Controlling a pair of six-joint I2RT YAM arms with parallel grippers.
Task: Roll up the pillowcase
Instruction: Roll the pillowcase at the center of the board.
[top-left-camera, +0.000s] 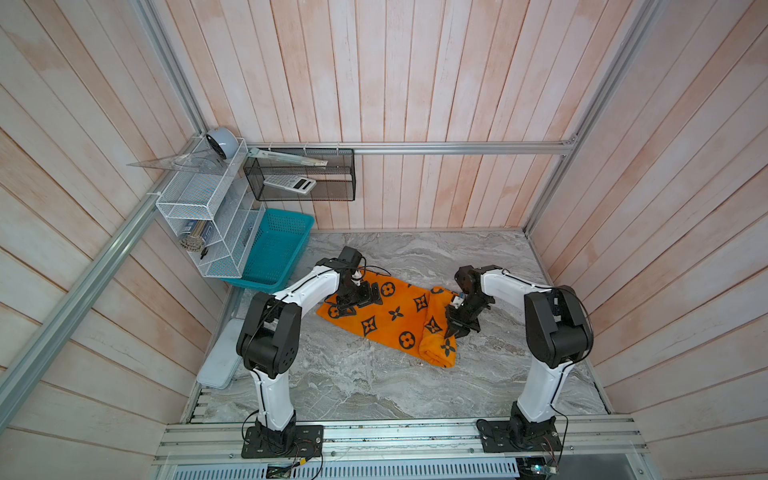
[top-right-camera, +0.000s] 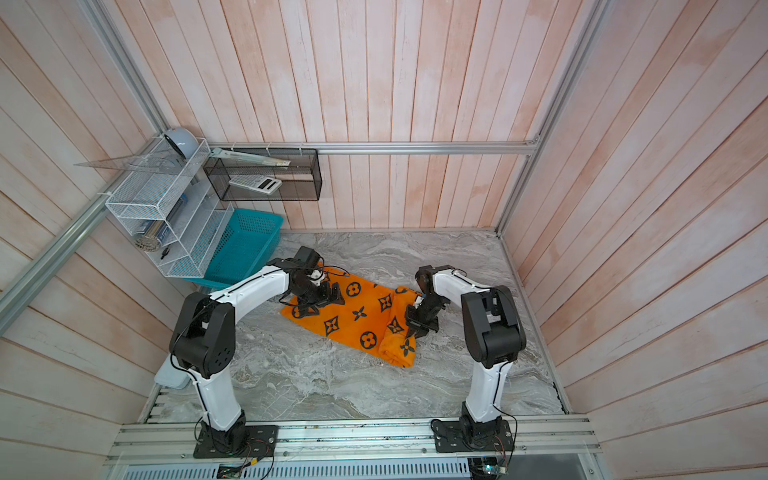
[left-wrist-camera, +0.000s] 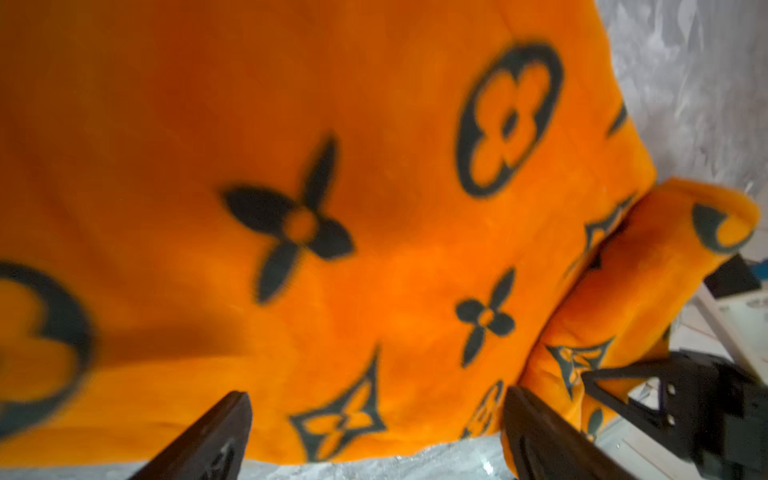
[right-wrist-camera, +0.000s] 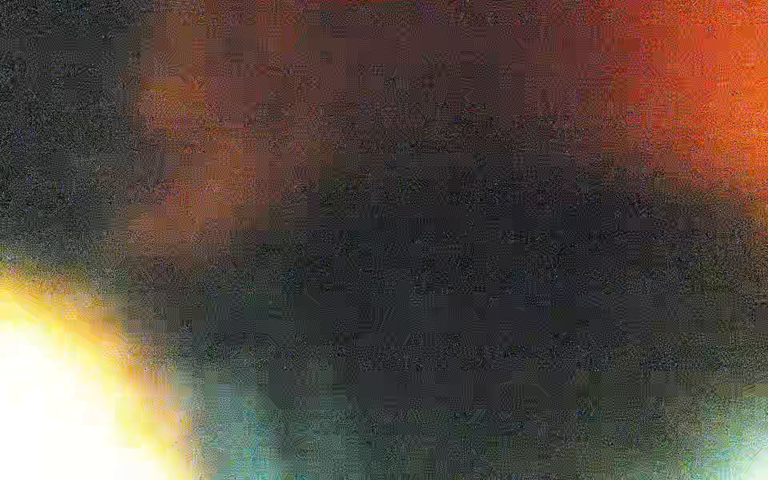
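Left gripper (left-wrist-camera: 376, 405) hung wide open over the orange pillowcase (top-left-camera: 399, 320), printed with black flowers and diamonds; right gripper (top-left-camera: 454, 330) sat at its rolled end, nearly closed.

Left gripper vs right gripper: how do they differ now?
Left gripper is open over flat pillowcase; right gripper sits at its rolled end, nearly closed. Left wrist view is clear; right wrist view is dark. Both are black.

Items counted: one pillowcase (top-left-camera: 386, 316); two grippers, the left gripper (left-wrist-camera: 374, 440) and the right gripper (top-left-camera: 451, 333); one teal basket (top-left-camera: 274, 249); one white wire rack (top-left-camera: 183, 205); one black mesh basket (top-left-camera: 334, 183); one calculator (top-left-camera: 289, 184)
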